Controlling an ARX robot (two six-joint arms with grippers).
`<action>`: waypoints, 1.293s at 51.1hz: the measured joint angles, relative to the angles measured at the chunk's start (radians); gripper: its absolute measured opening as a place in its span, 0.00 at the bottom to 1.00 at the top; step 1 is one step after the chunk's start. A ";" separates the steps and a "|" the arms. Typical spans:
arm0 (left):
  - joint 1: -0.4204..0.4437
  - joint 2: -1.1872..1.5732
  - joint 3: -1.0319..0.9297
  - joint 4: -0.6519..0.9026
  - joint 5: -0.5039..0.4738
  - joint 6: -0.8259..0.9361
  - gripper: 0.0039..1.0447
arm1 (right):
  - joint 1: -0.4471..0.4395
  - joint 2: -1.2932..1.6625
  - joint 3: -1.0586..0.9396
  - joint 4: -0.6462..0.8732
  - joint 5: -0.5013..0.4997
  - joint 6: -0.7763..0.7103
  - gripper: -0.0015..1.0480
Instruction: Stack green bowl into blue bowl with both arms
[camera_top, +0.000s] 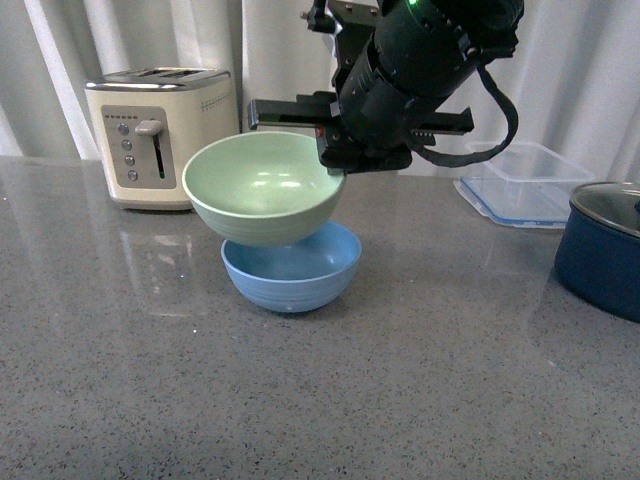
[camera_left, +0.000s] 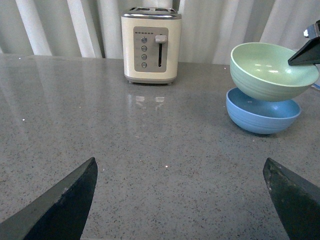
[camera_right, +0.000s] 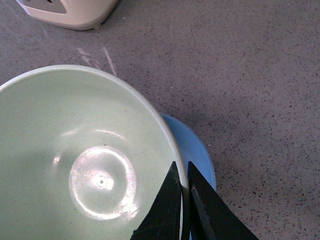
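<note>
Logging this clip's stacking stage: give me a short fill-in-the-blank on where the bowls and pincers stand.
1. The right pincer clamps the pale mint-green round matte bowl at its ___.
2. The light sky-blue round matte bowl sits below the ___ bowl.
3. The left pincer holds ___.
Missing: rim; green; nothing.

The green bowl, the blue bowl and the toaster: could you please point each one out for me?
green bowl (camera_top: 262, 185): front view, on its inside floor.
blue bowl (camera_top: 292, 288): front view, on its outer front wall.
toaster (camera_left: 150, 50): left wrist view, on its front control panel.
</note>
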 joint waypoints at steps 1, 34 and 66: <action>0.000 0.000 0.000 0.000 0.000 0.000 0.94 | -0.003 0.008 0.002 -0.001 0.002 0.003 0.01; 0.000 0.000 0.000 0.000 0.000 0.000 0.94 | -0.050 0.060 0.018 -0.004 0.005 0.037 0.30; 0.000 0.000 0.000 0.000 0.001 0.000 0.94 | -0.291 -0.702 -1.120 1.057 0.118 -0.158 0.19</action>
